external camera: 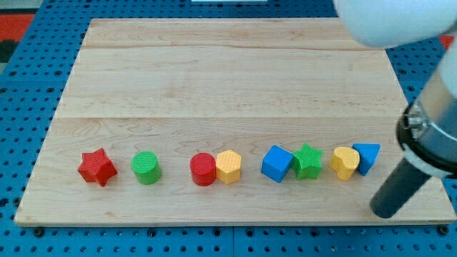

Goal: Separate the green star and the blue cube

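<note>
The green star (308, 160) and the blue cube (276, 163) sit side by side and touching, right of centre in a row of blocks near the view's bottom. My dark rod comes down from the view's right edge; my tip (384, 210) rests on the board at the bottom right. It lies right of and below the star, about a hundred pixels away, touching no block.
The same row holds a red star (96, 167), a green cylinder (146, 168), a red cylinder (203, 169) touching a yellow hexagon (228, 166), and a yellow heart (345, 162) touching a blue triangular block (367, 156). The wooden board (228, 78) lies on blue pegboard.
</note>
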`<state>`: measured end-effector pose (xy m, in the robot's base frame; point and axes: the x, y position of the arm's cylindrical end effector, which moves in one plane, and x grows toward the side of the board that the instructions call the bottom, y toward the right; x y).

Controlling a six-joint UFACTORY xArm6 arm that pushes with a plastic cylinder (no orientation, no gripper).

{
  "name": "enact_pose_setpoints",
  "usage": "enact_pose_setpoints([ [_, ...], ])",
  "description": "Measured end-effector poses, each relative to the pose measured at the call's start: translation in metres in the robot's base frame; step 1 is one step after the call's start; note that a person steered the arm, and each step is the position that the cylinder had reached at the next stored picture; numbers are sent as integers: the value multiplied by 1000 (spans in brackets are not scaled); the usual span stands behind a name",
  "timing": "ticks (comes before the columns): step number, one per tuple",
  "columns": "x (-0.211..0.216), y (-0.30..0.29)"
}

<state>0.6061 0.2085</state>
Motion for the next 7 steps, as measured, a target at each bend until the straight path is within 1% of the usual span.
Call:
enact_pose_setpoints([
  [1,0,6],
  [2,-18,-2],
  [3,-45,-2],
  [4,-14,-9],
  [6,-12,-110],
  [7,-12,-128],
])
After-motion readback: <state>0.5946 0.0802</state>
